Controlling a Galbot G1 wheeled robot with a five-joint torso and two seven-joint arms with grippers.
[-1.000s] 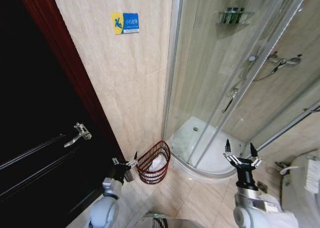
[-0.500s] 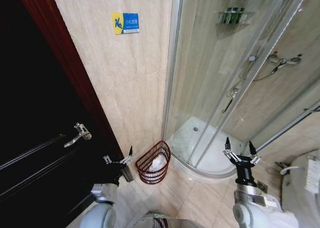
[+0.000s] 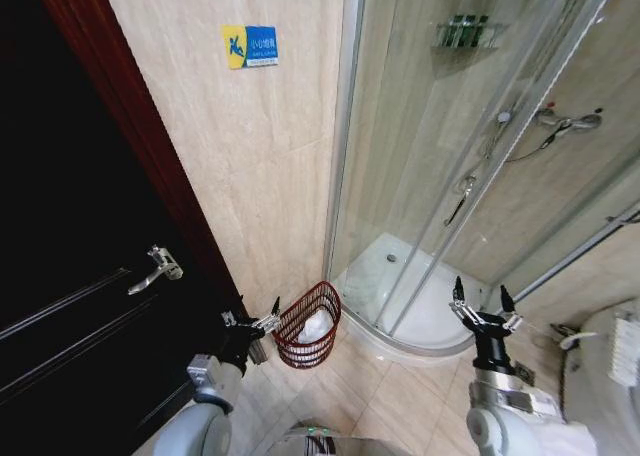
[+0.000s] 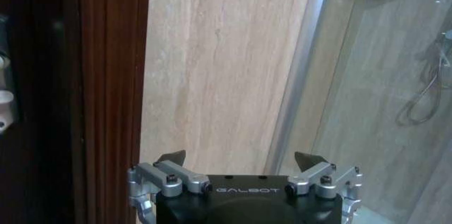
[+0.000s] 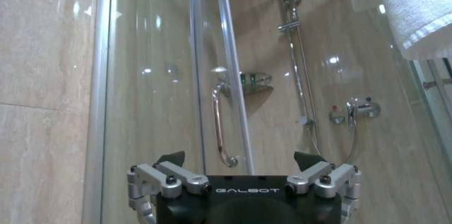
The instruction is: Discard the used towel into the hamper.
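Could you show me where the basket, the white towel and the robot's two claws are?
hamper (image 3: 303,348): head view, on its front ribs.
towel (image 3: 317,326): head view, white cloth inside the hamper.
left gripper (image 3: 252,321): head view, between its open fingertips.
right gripper (image 3: 480,298): head view, between its open fingertips.

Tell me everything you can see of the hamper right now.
The hamper is a small round basket of dark reddish-brown wire, with thin upright ribs and a thicker rim. It stands on the tiled floor against the beige wall, between the dark door and the shower's curved base. It looks tilted in the head view, its open mouth facing the camera. Something white and crumpled lies inside, probably the towel. The left gripper, open, is just beside its rim; contact cannot be told.
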